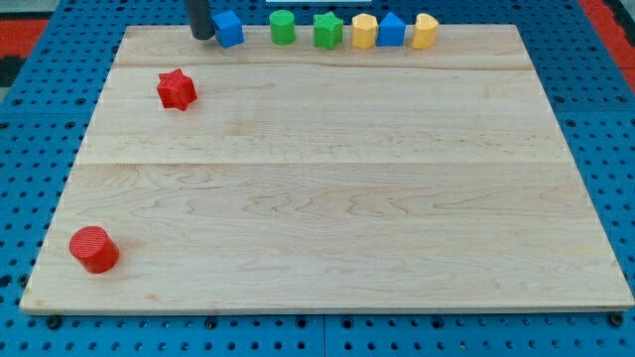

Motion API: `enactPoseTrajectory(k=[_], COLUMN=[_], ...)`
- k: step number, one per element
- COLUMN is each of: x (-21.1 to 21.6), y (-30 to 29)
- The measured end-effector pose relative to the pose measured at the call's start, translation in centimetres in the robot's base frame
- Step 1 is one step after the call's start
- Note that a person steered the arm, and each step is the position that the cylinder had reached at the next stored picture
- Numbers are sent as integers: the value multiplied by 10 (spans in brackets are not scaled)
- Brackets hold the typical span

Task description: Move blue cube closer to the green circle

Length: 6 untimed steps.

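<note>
Open gap between blue cube and green circle; green star just right, blocking farther passage.

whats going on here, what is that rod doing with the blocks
An arm ending in a dark rod is working along the row of blocks at the view's top of the wooden board. My tip sits right against the view's left side of the blue cube, placed to push it toward the green circle, with a gap between those two. Further along the row are a green star, a yellow block, another blue block and another yellow block.
</note>
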State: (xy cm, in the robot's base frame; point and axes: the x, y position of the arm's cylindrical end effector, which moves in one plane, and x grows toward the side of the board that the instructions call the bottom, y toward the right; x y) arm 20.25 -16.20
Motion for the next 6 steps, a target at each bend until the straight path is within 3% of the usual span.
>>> enactPoseTrajectory(k=[1, 6], x=[6, -10], y=[-36, 26])
